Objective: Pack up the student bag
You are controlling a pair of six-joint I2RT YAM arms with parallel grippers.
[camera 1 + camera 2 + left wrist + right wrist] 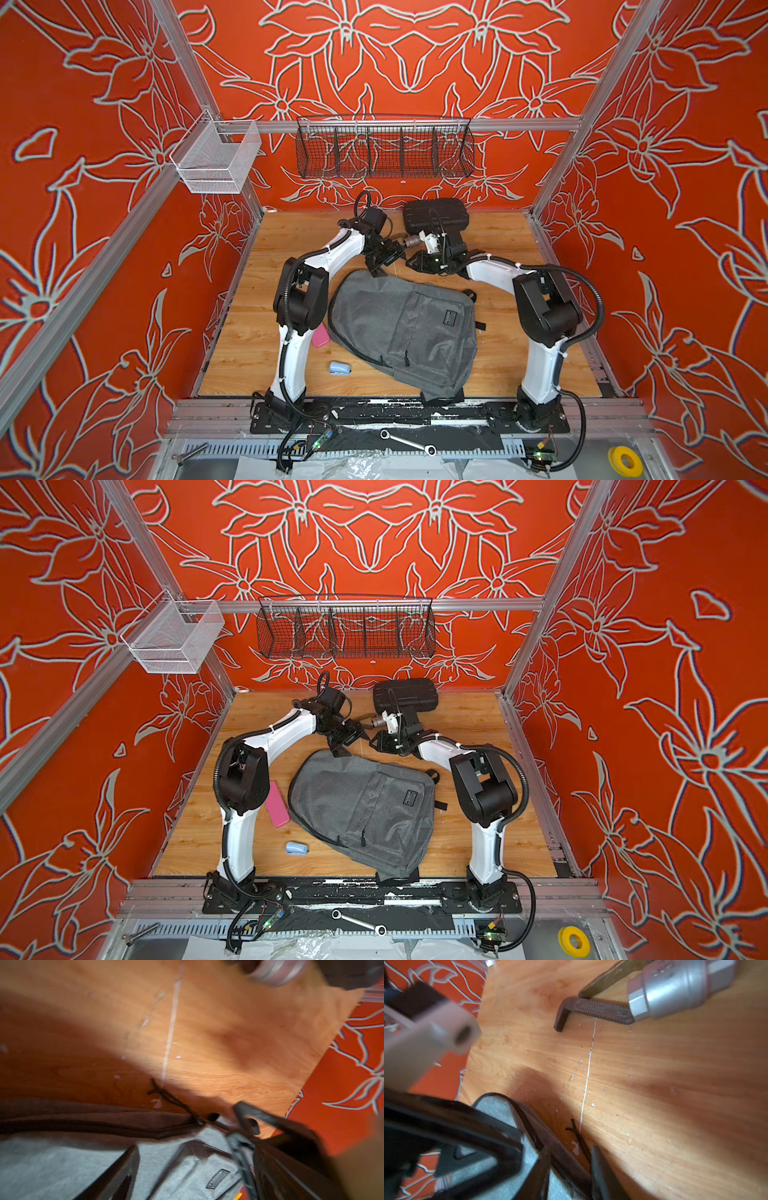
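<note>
Bag [403, 328] is lying flat on the table [507, 241], logo side up, between the two arms. Both grippers are at the bag's far end. Left gripper [377, 270] has its fingers spread wide with nothing in them. Right gripper [412, 262] is partway apart, one finger on each side of the bag's zipper cord [579, 1136], not pinching it.

The white-shelled, black-jointed left arm [291, 365] and right arm [540, 365] rise from their bases, bend at the elbows and lean inward, wrists tipped down. The black left gripper [377, 268] has its fingers [122, 1172] spread wide. Near it but apart from it, the black right gripper [412, 262] holds its fingers [604, 1174] narrowly parted.
</note>
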